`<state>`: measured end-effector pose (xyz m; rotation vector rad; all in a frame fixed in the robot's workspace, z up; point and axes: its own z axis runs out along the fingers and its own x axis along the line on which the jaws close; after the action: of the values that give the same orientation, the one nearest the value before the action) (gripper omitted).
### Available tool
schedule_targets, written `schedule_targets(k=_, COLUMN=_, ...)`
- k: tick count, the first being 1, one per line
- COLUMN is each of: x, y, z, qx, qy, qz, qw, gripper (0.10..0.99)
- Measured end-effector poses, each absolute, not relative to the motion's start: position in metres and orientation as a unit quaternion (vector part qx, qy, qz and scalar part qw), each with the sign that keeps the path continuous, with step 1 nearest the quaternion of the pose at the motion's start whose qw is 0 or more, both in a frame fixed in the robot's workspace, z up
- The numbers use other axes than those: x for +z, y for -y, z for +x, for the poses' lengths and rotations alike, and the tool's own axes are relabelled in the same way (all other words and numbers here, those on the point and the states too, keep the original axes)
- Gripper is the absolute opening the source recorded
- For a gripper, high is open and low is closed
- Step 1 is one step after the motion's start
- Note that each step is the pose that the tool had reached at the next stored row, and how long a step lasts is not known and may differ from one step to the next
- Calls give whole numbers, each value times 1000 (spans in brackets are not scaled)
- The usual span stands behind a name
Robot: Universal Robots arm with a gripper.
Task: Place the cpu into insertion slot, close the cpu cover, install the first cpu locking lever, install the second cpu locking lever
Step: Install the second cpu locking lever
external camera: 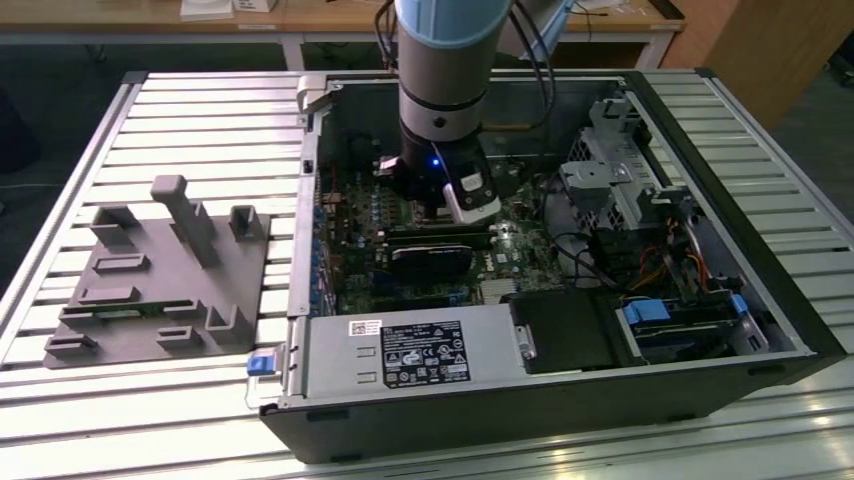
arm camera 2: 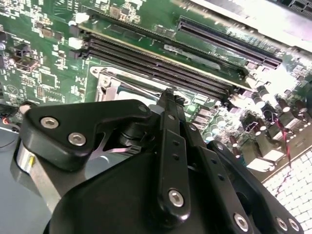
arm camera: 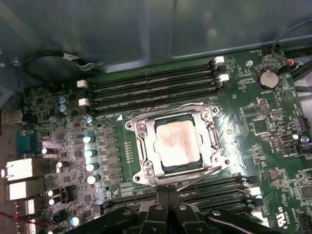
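In the first wrist view the cpu (arm camera: 177,141) lies flat in the insertion slot (arm camera: 138,127) on the green motherboard, its pale silver face showing. The cpu cover (arm camera: 147,155) is down around it as a silver frame. One thin wire lever (arm camera: 212,131) runs along one side of the socket. Another lever (arm camera: 197,176) slants away from the frame at the side nearest my fingers. My gripper (arm camera: 168,193) hangs just short of that side, fingers pressed together with nothing between them. The second wrist view has the gripper (arm camera 2: 168,93) tip over the socket's metal rim (arm camera 2: 109,83). The exterior view places the gripper (external camera: 447,208) low inside the case.
Long black memory slots (arm camera: 156,87) flank the socket, with more memory slots (arm camera: 214,187) by my fingers. Capacitors (arm camera: 88,152) and a coin battery (arm camera: 268,78) stand nearby. A black card (external camera: 430,260), the power supply (external camera: 407,352) and a drive cage (external camera: 627,185) crowd the case. A grey fixture (external camera: 160,270) sits outside.
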<state>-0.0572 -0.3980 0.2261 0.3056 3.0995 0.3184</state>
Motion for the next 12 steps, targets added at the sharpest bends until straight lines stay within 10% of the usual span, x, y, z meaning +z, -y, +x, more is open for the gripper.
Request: schedule_targets(k=12, x=216, y=405, z=-63, qx=124, qy=-987, qz=98, qw=3, gripper=106)
